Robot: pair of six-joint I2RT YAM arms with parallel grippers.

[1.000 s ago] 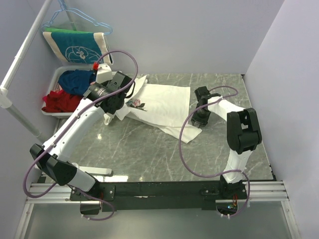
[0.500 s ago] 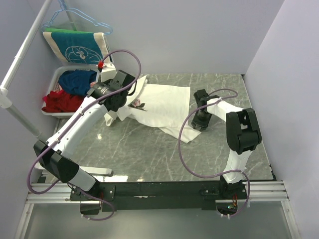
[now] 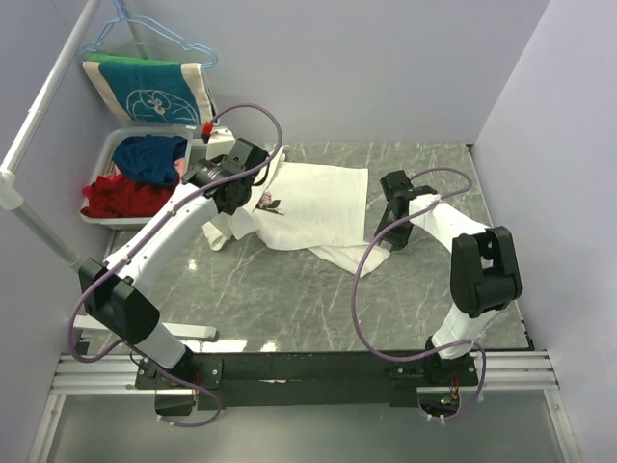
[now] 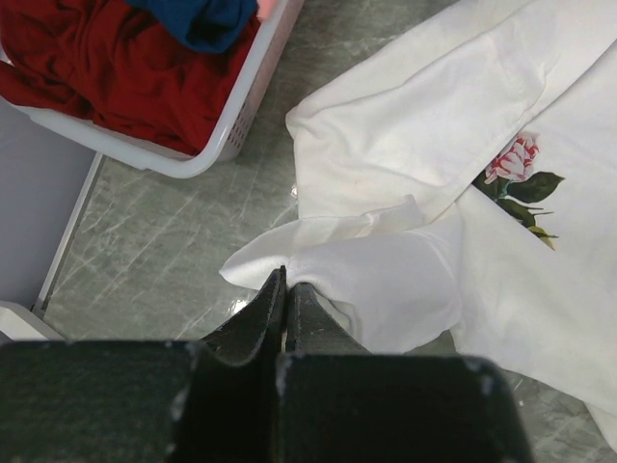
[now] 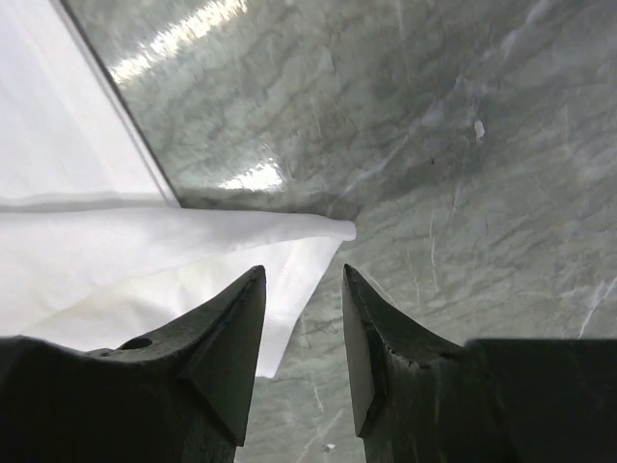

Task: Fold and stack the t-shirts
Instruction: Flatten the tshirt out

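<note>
Marble table [image 3: 289, 299]; t-shirt [image 3: 313, 203] lengthwise left to right

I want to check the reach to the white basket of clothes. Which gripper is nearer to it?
Left. The left gripper, shut on a fold of the white t-shirt, is just right of the basket. The right gripper is open at the shirt's far right edge.

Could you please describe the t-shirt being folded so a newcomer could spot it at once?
On the grey marble table, look toward the far edge, right of the white basket. The t-shirt lies spread there; unlike the red clothes and blue clothes in the basket, it is cream-white with a pink flower print.
</note>
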